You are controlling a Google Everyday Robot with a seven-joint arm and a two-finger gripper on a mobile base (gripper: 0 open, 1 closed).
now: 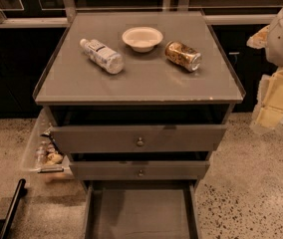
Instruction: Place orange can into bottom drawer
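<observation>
Because the orange can (183, 56) lies on its side, not upright, on the right half of the cabinet top (141, 86), rolling is judged to be the main risk: a round body can be nudged away by a grip that is set slightly off centre. It is angled, with one silver end turned toward the front right. A push from the right would probably send it toward the white bowl (142, 38), which sits just beside it to the left. A clear plastic bottle (101, 56) is laid farther left, well apart from the can, and is unlikely to be disturbed.

The gripper (274, 102) is seen at the right edge of the view, off the side of the cabinet and higher than its top. It appears to be the pale yellowish part below the white arm housing. Whether it is open or closed cannot be told; the can is not held by it.

Lower down, the bottom drawer (141, 215) is pulled out and nothing is seen in the visible part of it. The top drawer (139, 138) and middle drawer (140, 170) are also partly drawn out above it. A can lowered too close to the cabinet could be knocked against those fronts, so it would need to be brought well forward before being released.
</observation>
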